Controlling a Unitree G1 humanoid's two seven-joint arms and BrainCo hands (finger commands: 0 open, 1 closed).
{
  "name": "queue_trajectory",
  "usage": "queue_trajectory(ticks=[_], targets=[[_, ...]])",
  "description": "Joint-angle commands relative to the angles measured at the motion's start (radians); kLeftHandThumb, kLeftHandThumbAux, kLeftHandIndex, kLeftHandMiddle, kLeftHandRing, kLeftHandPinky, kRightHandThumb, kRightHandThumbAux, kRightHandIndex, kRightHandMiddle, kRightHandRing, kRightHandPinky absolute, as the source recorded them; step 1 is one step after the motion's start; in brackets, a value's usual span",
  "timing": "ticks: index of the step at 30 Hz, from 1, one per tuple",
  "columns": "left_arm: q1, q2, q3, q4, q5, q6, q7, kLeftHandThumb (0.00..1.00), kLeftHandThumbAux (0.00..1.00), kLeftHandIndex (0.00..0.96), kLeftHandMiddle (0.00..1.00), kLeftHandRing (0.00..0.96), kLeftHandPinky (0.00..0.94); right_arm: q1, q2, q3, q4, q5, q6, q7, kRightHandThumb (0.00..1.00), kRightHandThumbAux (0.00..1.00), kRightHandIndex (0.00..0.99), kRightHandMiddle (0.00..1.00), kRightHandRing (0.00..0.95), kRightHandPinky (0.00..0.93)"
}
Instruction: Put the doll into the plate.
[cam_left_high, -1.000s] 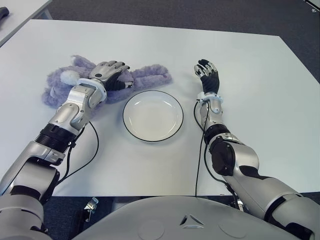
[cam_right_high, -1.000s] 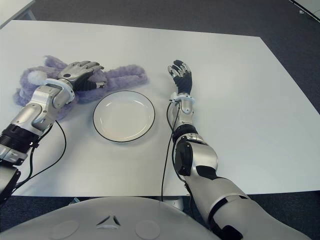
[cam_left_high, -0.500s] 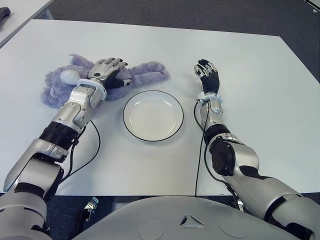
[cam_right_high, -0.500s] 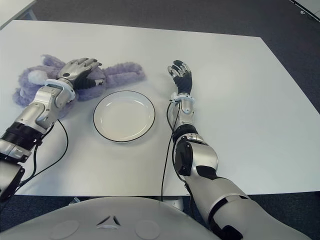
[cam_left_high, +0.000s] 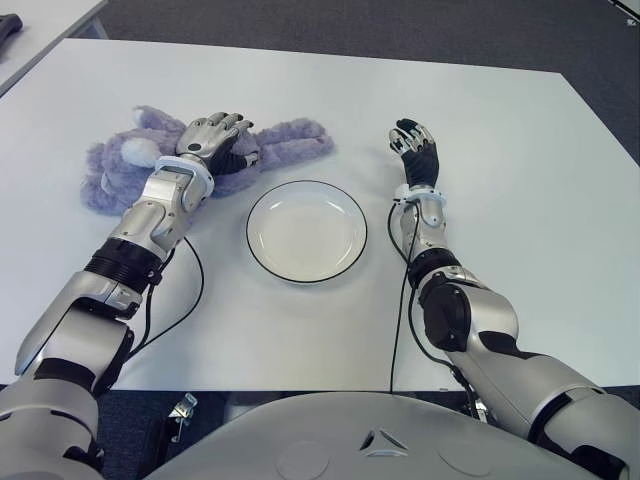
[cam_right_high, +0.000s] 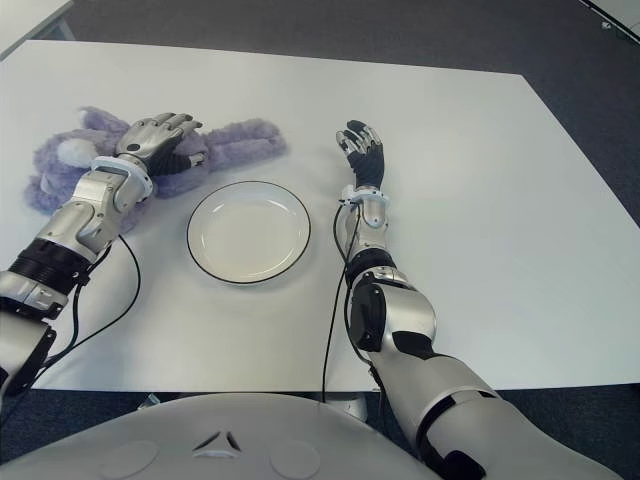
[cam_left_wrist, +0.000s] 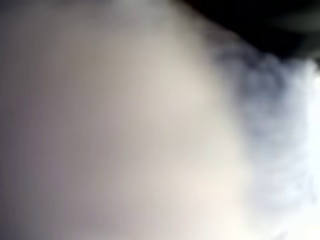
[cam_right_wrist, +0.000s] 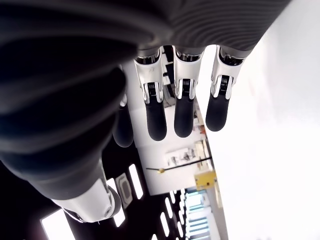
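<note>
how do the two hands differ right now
The left hand lies over the purple doll, left of the plate; the right hand shows right of the plate, over bare table. The left hand's fingers press into plush; the right's are partly bent and hold nothing. Both are metal-and-black.

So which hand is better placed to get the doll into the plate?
Left. The left hand is on the purple doll, left of the empty plate; the right hand is open to the right of the plate.
</note>
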Motion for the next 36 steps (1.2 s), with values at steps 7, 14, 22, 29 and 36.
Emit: queue_trajectory(ticks=[7,14,22,29,36], targets=[[0.048,-0.023,-0.041,0.076,-0.053,0.029,-0.197,0.637,0.286,0.0,0.0,0.141,0.385,0.251,0.036,-0.029,0.118,0.033,0.01,-0.007,0.324,0.798,0.269,0.238,0.205,0.233],[0.042,-0.026,-0.036,0.092,-0.058,0.011,-0.169,0.683,0.296,0.151,0.232,0.275,0.32,0.251,0.037,-0.037,0.117,0.039,0.007,-0.006,0.33,0.81,0.275,0.248,0.218,0.247],[0.041,-0.037,-0.014,0.131,-0.084,-0.006,-0.117,0.721,0.58,0.426,0.389,0.344,0.33,0.251,0.039,-0.048,0.115,0.046,0.001,0.002,0.346,0.812,0.278,0.249,0.223,0.253],[0.044,-0.058,0.009,0.148,-0.096,0.011,-0.057,0.733,0.668,0.445,0.518,0.5,0.477,0.253,0.04,-0.052,0.115,0.046,-0.007,0.003,0.339,0.812,0.274,0.253,0.228,0.255],[0.043,-0.065,0.018,0.157,-0.101,0.008,-0.037,0.726,0.671,0.444,0.659,0.653,0.698,0.254,0.04,-0.058,0.114,0.05,-0.011,0.007,0.339,0.82,0.282,0.264,0.236,0.263]])
